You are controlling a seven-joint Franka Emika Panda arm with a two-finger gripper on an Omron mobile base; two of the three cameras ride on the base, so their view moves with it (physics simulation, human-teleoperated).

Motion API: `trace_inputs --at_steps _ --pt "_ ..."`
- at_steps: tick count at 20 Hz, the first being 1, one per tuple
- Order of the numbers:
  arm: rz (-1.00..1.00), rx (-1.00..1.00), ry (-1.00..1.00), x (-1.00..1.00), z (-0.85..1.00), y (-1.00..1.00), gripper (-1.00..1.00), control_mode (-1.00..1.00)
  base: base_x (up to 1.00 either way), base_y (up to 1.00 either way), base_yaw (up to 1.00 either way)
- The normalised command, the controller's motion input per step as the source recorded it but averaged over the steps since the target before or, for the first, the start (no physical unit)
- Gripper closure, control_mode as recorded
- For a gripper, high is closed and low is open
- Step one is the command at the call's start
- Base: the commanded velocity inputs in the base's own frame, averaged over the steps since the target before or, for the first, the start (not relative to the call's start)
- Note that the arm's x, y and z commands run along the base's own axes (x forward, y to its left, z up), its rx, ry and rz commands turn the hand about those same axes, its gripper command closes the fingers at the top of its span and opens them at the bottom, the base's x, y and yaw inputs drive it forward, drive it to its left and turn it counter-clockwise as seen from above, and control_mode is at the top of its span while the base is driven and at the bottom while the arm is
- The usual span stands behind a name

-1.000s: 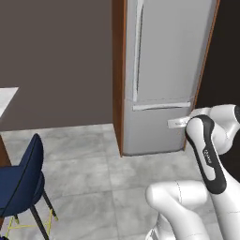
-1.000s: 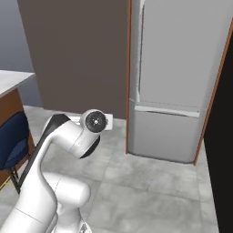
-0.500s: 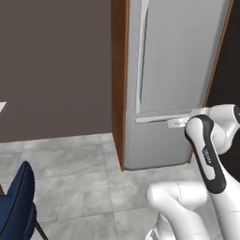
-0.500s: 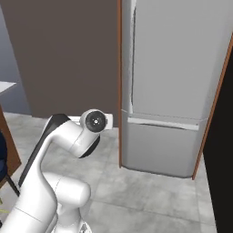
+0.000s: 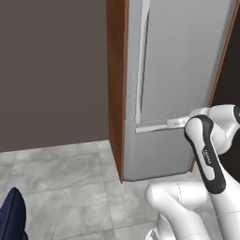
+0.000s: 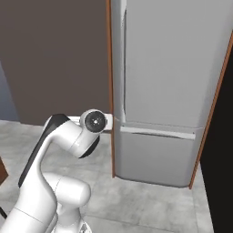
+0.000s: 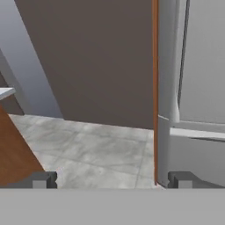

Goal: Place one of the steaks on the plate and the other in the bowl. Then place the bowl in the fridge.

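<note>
The fridge (image 5: 183,70) is a tall grey metallic unit with a wood-brown side panel (image 5: 116,84), and both its doors are closed. Its long vertical bar handle (image 5: 141,61) runs down the upper door's left edge. From the right base view the fridge (image 6: 173,68) stands right in front of me, the arm's wrist (image 6: 94,120) raised level with the seam between its doors. In the hand view my gripper (image 7: 112,180) is open and empty, with the fridge (image 7: 197,66) and its handle (image 7: 174,66) at the right. The steaks, the plate and the bowl are out of view.
A dark brown-grey wall (image 5: 51,70) runs left of the fridge above a grey tiled floor (image 5: 61,183). A blue chair (image 5: 11,220) pokes in at the bottom left. A black gap (image 6: 220,154) lies right of the fridge. A brown wooden panel (image 7: 13,154) is at the hand view's left.
The whole picture has shifted: the base has driven toward the fridge, which now looks larger and nearer. The chair and counter edge have slid off to the left. The gripper stays open.
</note>
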Motion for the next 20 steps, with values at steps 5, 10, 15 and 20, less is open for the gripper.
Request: trace_inputs --at_steps 5,10,15,20 --pt "0.00 0.00 0.00 0.00 0.00 0.00 -1.00 1.00 0.43 0.00 -0.10" --pt "0.00 0.00 0.00 0.00 0.00 0.00 -1.00 1.00 0.28 0.03 -0.11" --pt "0.00 0.00 0.00 0.00 0.00 0.00 -1.00 1.00 0.22 0.08 -0.10" --pt "0.00 0.00 0.00 0.00 0.00 0.00 -1.00 1.00 0.19 0.12 -0.08"
